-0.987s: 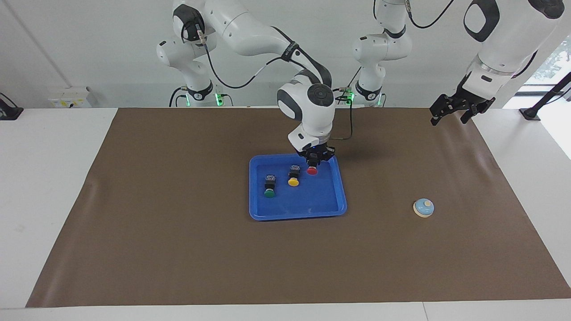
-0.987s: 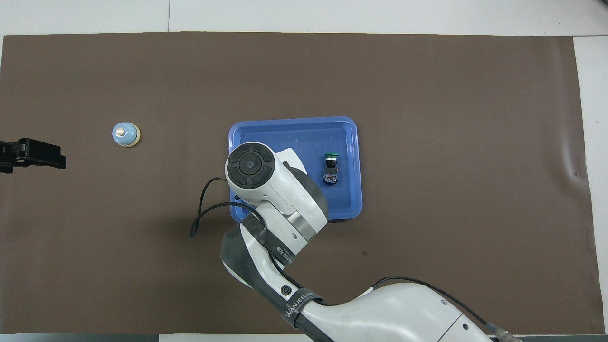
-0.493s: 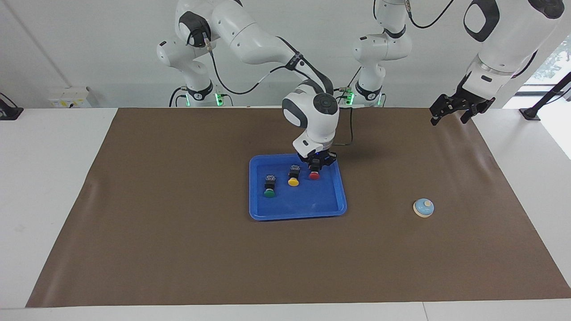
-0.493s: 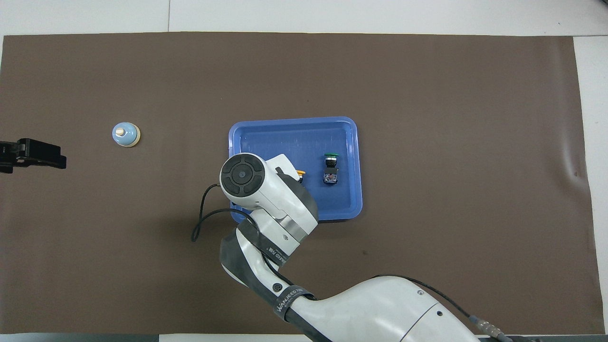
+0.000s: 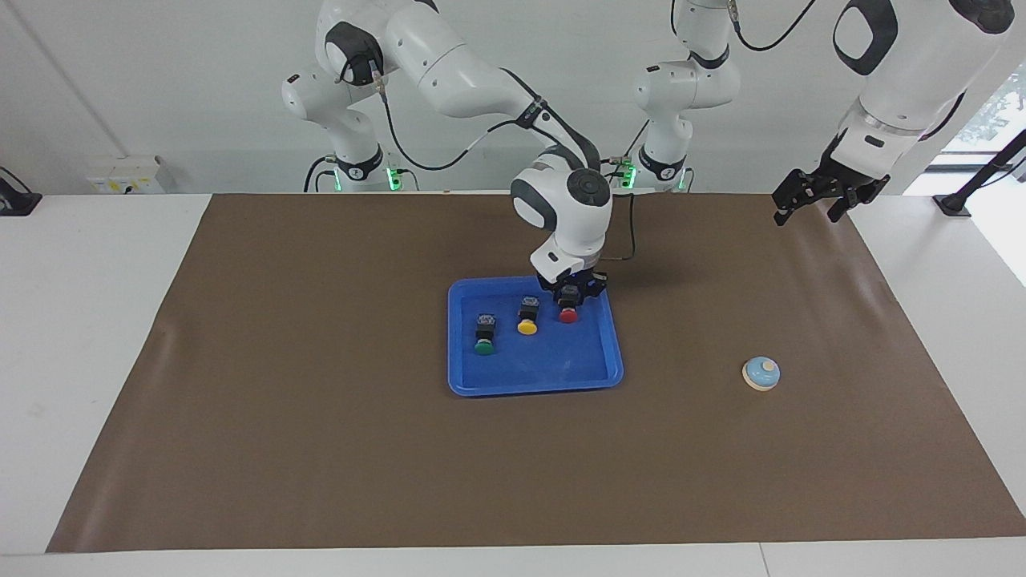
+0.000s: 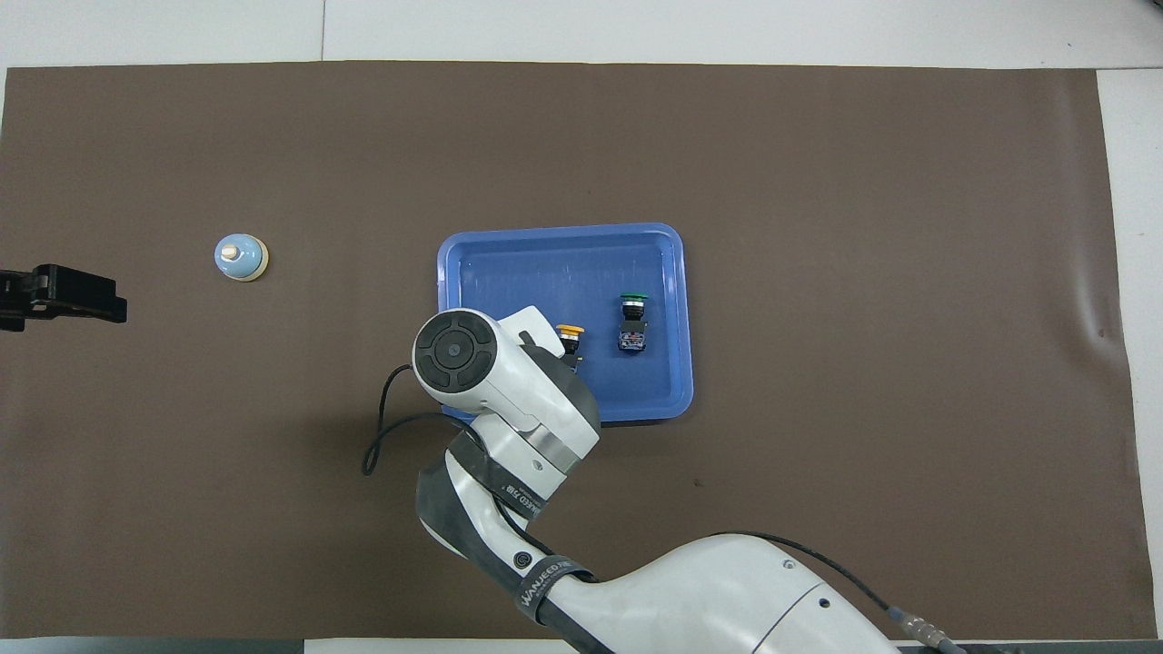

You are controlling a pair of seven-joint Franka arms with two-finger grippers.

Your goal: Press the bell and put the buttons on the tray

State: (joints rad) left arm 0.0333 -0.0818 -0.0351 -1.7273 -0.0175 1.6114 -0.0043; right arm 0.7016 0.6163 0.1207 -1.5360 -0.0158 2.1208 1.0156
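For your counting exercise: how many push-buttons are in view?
3, all in the blue tray: green button toward the right arm's end, yellow button in the middle, red button under the right gripper.

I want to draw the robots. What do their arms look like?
Both arms are glossy white, with rounded segments and dark grey joints. The right arm has a thin black cable and a lettered black band. Each end effector, right and left, is black.

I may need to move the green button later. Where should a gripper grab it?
Probably by the black blocky body of the green button, from straight above. It lies on its side in the tray, cap away from the robots, with space on both flanks.
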